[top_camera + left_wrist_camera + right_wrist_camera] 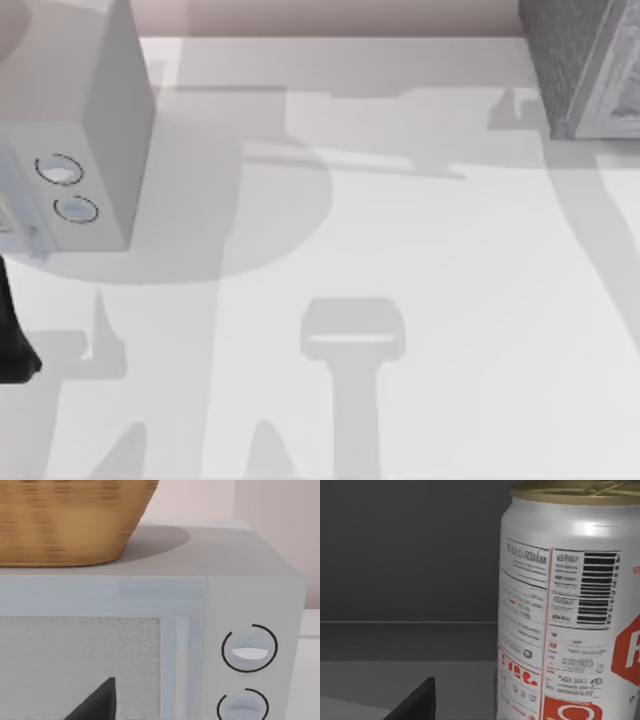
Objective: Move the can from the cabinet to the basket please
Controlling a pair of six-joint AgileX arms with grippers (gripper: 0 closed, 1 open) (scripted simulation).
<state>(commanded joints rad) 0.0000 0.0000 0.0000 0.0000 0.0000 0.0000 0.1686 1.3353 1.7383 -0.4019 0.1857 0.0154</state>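
1. Because the can (pixel 570 605) looms so close in my right wrist view, I judge the right arm to be the nearer one by far; it stands upright, long axis vertical, gold top up, on a dark shelf floor with a dark back wall behind it, which I take to be the inside of the cabinet (pixel 590 70).
2. From the can outward, one dark fingertip (pixel 417 702) of my right gripper pokes up just beside it, apart from its wall; the can lies ahead of the claw and off to one side, not centred between fingers, so I judge the claw needs to shift sideways toward the can before closing. Whether the claw is spread or pressed together I cannot tell.
3. Well away from the can, across the table (pixel 400 250) at its left side, stands the microwave (pixel 250 600), with the wicker basket (pixel 70 525) sitting on top of it.
4. My left arm (pixel 15 340) hangs just in front of the microwave door, one fingertip (pixel 100 702) visible; its claw state I cannot tell either.
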